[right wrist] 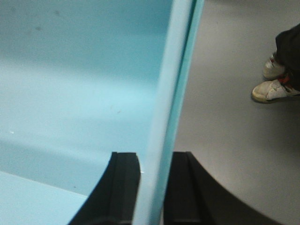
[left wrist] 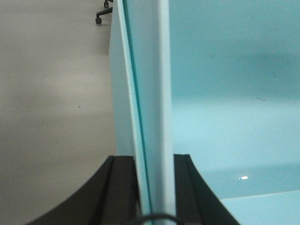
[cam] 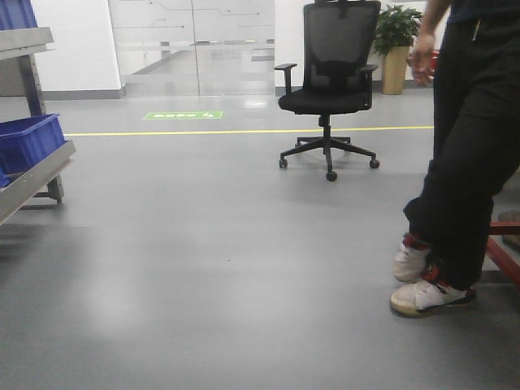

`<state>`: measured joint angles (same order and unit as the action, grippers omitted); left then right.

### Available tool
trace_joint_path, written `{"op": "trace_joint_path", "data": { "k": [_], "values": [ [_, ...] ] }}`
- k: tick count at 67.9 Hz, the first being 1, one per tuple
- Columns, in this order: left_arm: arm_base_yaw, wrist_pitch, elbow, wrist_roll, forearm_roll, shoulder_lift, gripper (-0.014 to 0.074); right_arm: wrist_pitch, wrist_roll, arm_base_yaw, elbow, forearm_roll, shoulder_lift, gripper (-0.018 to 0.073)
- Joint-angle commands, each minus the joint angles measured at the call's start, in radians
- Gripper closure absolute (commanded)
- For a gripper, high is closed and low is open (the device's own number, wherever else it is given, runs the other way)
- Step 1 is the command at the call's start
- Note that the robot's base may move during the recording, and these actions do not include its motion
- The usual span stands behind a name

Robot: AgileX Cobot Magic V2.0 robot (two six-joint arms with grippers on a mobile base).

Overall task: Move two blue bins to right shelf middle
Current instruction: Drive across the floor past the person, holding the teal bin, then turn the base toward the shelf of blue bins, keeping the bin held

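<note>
**A:** Entry one: progress?

**B:** Early, by my reading. One held bin [left wrist: 225, 93], pale blue, hangs between the arms. The left jaws pinch one side wall and the right jaws pinch the opposite one. It is not yet shelved, and a second bin is left to fetch.

**A:** Counts?

**B:** One shelf [cam: 36, 175] at the left edge of the front view, with one lower bin [cam: 28, 140] and one top bin [cam: 16, 12]; a third is only a sliver, uncertain. The right shelf is not in view. One chair [cam: 329, 89], one person [cam: 467, 146], one plant [cam: 398, 28].
</note>
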<state>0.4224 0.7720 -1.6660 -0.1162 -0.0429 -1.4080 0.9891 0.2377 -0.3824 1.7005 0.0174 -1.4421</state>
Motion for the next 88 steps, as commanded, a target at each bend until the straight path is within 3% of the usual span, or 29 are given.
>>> {"op": "trace_joint_path", "data": {
  "k": [1,88],
  "values": [
    [0.003,-0.110,-0.023,0.012,-0.015,0.025,0.0707,-0.062,-0.016,0.003,0.015,-0.017,0.019,0.0712],
    [0.003,-0.110,-0.023,0.012,-0.015,0.025,0.0707,-0.062,-0.016,0.003,0.015,-0.017,0.019,0.0712]
  ]
}}
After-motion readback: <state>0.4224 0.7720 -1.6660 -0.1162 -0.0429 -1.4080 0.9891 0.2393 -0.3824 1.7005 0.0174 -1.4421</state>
